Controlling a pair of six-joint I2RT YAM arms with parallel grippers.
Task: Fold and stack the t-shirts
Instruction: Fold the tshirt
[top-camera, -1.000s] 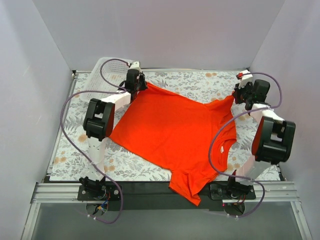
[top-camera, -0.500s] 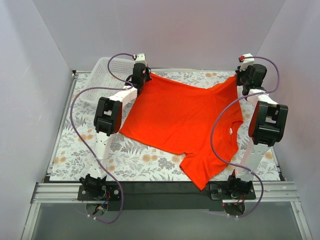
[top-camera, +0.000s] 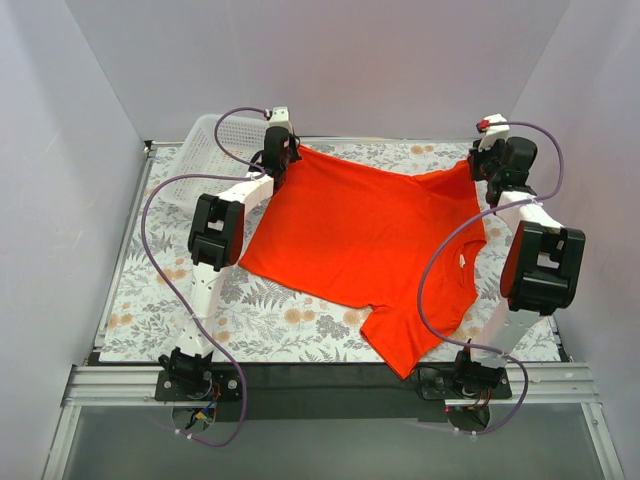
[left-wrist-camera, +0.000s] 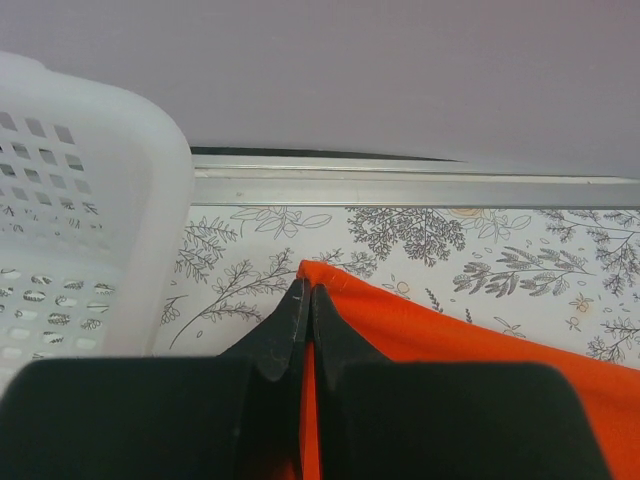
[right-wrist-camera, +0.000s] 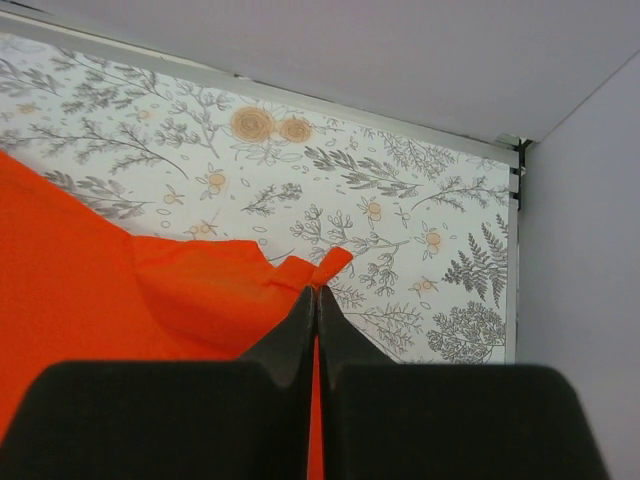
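Note:
One bright orange-red t-shirt (top-camera: 370, 245) is stretched between the two grippers above the flowered table cloth (top-camera: 270, 320), its near part trailing down over the front edge. My left gripper (top-camera: 283, 152) is shut on the shirt's far left corner (left-wrist-camera: 322, 275) at the back of the table. My right gripper (top-camera: 482, 162) is shut on the shirt's far right corner (right-wrist-camera: 325, 270), beside a sleeve. Both jaw pairs stand pressed together with orange fabric between them.
A white plastic mesh basket (top-camera: 215, 150) stands at the back left, right beside my left gripper, and fills the left of the left wrist view (left-wrist-camera: 80, 200). Grey walls close the table at back and sides. A metal rail (top-camera: 300, 385) runs along the front edge.
Both grippers carried the shirt toward the back of the table and pulled it taut; its near end slid up but still reaches over the front edge. In the last half second the right arm shifted slightly.

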